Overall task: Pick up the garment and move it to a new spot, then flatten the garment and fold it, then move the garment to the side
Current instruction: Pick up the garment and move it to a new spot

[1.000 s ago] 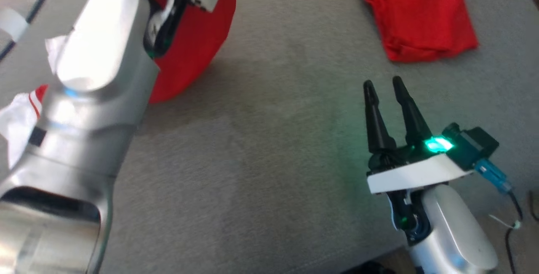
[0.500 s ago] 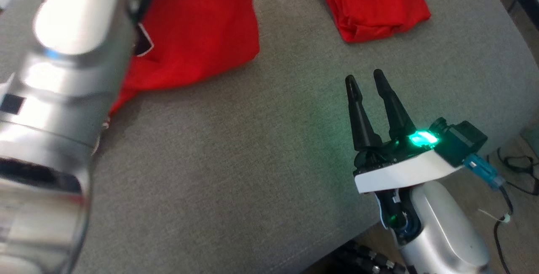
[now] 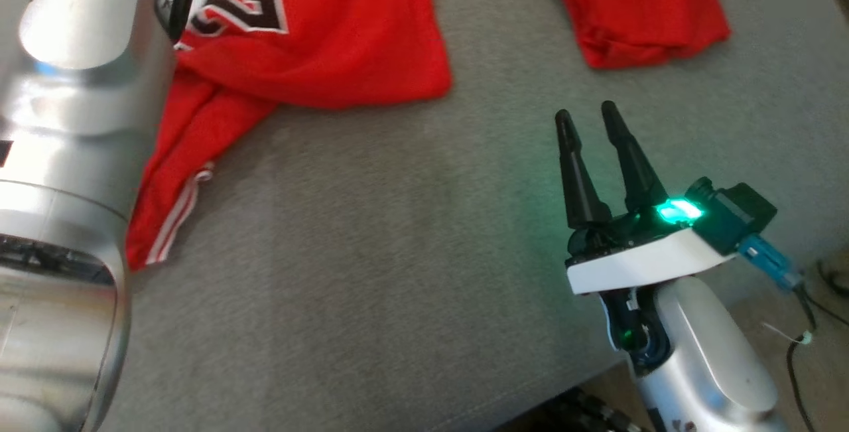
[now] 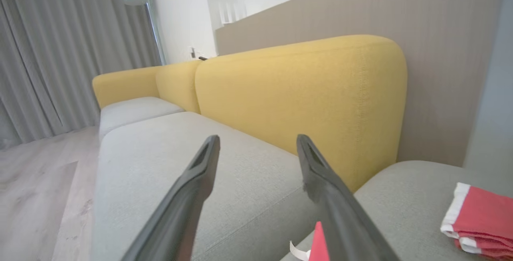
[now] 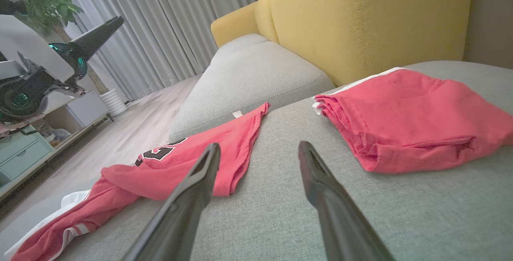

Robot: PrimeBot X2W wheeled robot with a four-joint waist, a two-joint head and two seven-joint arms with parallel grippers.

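**A:** Where is the garment (image 3: 345, 54) now?

**B:** Down on the grey sofa seat (image 3: 398, 253), at the far left. The picture from a second ago has it hanging bunched from the left arm, mostly clear of the cushion. Half a second ago it is partly down. Now it lies on the seat with its black-and-white number (image 3: 239, 0) facing up.

**A:** Is it flat?

**B:** Not yet. The far part is spread, but the near-left end is gathered into a ridge of folds with a striped hem. Some of that end is hidden behind the left forearm (image 3: 73, 120).

**A:** And the fingers?

**B:** The left gripper (image 4: 258, 140) has its fingers spread wide with nothing between them. A sliver of red cloth and a white tag sit just below. In the right wrist view it hangs above the garment's left end. The right gripper (image 3: 587, 113) hovers at the near right over bare cushion, fingers spread wide and empty, well apart from the garment.

**A:** The folded red pile (image 3: 643, 7) at the far right looks shifted too.

**B:** The whole head view has shifted, so that is the camera and not the pile.

**A:** What does that mean for the task?

**B:** I judge that the pick-up and move are finished and the garment has been let go. Flattening comes next, and the bunched near-left end needs drawing out before any fold. Both grippers are free for that.
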